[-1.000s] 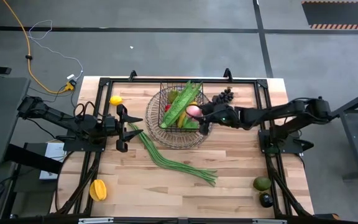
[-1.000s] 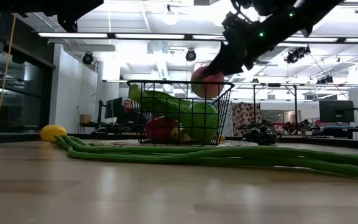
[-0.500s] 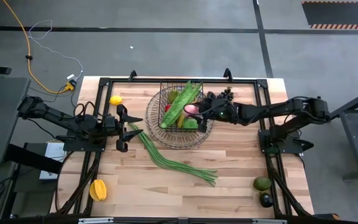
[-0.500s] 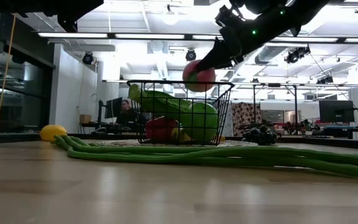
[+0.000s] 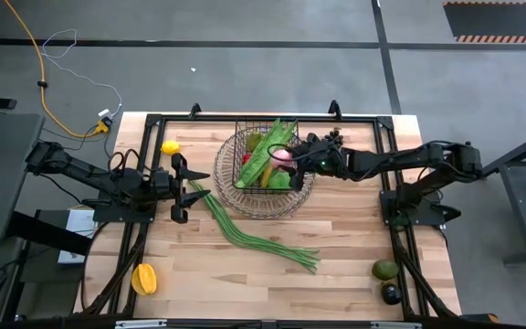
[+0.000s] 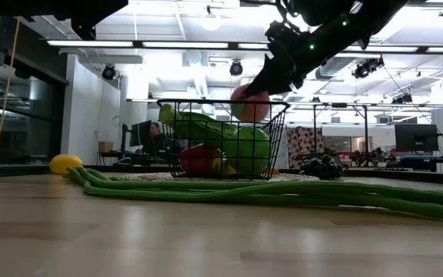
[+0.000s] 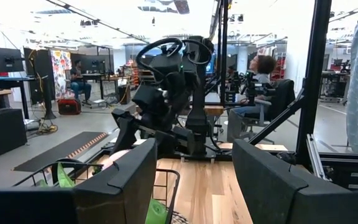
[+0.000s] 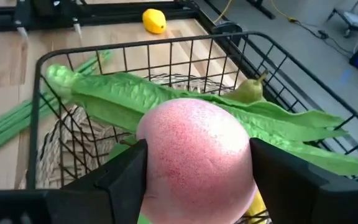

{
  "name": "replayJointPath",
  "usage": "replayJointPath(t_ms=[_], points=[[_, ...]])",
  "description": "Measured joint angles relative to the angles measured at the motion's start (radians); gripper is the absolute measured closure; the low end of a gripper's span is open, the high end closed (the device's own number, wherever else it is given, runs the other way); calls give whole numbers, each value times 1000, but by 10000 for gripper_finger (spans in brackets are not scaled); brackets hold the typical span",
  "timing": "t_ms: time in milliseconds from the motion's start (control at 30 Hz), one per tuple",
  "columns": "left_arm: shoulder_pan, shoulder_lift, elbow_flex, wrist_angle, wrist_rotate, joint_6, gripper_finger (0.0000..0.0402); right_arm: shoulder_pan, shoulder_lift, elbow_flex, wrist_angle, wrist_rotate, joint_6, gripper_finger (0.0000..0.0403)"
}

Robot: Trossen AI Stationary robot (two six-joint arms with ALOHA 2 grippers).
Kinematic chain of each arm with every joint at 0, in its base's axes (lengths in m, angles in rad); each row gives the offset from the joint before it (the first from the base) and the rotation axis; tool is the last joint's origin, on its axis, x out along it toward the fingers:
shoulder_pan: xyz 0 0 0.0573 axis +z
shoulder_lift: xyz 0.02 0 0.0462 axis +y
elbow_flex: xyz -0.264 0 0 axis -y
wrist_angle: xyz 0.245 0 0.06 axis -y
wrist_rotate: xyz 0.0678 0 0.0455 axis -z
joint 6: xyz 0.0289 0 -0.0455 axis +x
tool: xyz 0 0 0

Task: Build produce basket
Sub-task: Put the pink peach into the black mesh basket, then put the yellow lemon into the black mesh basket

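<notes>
Table (image 5: 245,274): pale wooden top inside a dark frame.
Basket (image 5: 245,196): stood at the far middle.
Long green beans (image 5: 254,238): lay just in front of it.
Lemon (image 5: 170,147): far left.
Grapes (image 5: 333,139): right of basket.
Orange fruit (image 5: 143,278): near left.
Avocados (image 5: 385,270): near right corner.

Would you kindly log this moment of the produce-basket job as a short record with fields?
basket: wire basket at the table's far middle, already holding green apple and other produce
right gripper: over the basket, shut on the pink apple
left gripper: open, waiting left of the basket
still on table: lemon, long green beans, dark grapes, orange fruit, two avocados
</notes>
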Motion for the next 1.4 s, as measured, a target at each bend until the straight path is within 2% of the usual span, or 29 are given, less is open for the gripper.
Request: replayJointPath(t_ms=[400, 500, 667, 767, 967, 1033, 1100, 1233, 1400], points=[[0, 0, 0, 0, 0, 2, 202, -12, 57, 0, 22, -10, -15, 147], [0, 0, 0, 0, 0, 2, 202, -11, 57, 0, 36, -1, -13, 125], [0, 0, 0, 0, 0, 2, 202, 1, 58, 0, 36, 48, 10, 49], [0, 0, 0, 0, 0, 2, 202, 3, 42, 0, 39, 36, 10, 12], [0, 0, 0, -4, -1, 3, 202, 13, -77, -2, 37, -108, -3, 20], [0, 0, 0, -9, -15, 2, 202, 38, -130, -37, 87, -159, -26, 21], [0, 0, 0, -9, -35, 1, 202, 68, -179, -109, 208, -201, -53, 22], [0, 0, 0, -16, -46, 1, 202, 89, -283, -254, 483, -203, -61, 22], [0, 0, 0, -20, -54, 0, 202, 78, -364, -330, 538, -185, -12, 22]])
